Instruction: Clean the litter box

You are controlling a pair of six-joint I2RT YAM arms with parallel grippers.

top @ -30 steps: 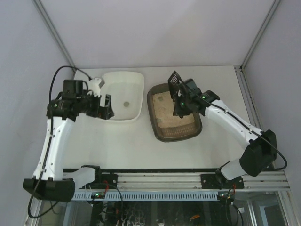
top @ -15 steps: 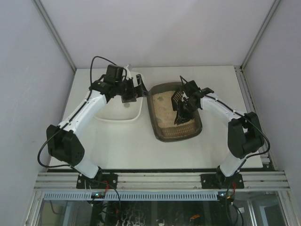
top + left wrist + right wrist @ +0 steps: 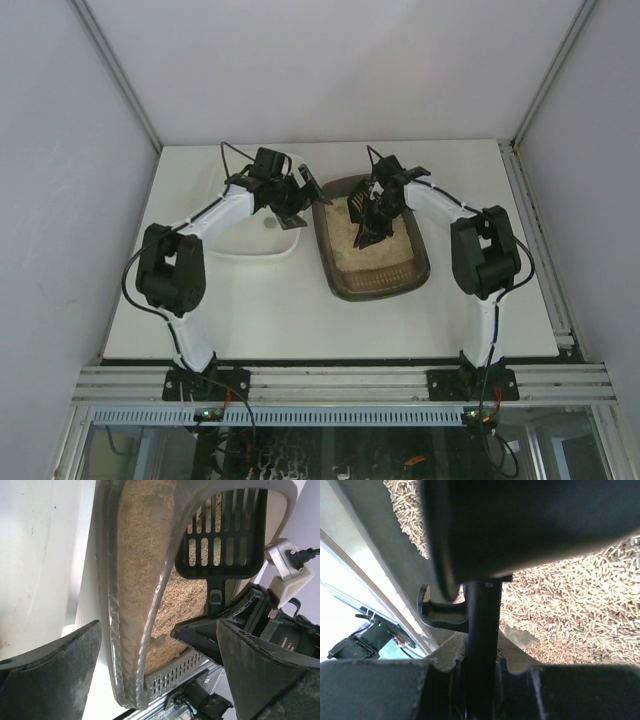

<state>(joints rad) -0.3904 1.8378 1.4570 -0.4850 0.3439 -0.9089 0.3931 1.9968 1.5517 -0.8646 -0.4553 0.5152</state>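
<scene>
from above: my left arm has swung in from the far left of the white tray (image 3: 250, 250) and is now reaching across it. my left gripper (image 3: 298, 197) is hanging spread wide just beside the left rim of the litter box (image 3: 372, 293). the box is sitting unmoved on the right half of the table (image 3: 250, 310), close against the tray. my right gripper (image 3: 378, 203) has come down over the middle of the box and is carrying the scoop (image 3: 362, 230) low over the litter. i am reading this as the sifting getting under way, with my left side moving in to steady the box.

from my left wrist: my fingers (image 3: 55, 675) are standing wide apart, holding nothing, and framing the box's rim. the scoop's slotted head is lying over the litter, and my right gripper is pinching its handle. a small pale lump (image 3: 159, 641) is showing among the pellets; i cannot tell what it is.

from my right wrist: my right gripper is pressing tight on the scoop's black handle, with the handle's hook (image 3: 437, 612) sticking out just beyond. pellet litter is filling the view, and a greyish lump is lying beside the handle, likely the thing to lift out next.
</scene>
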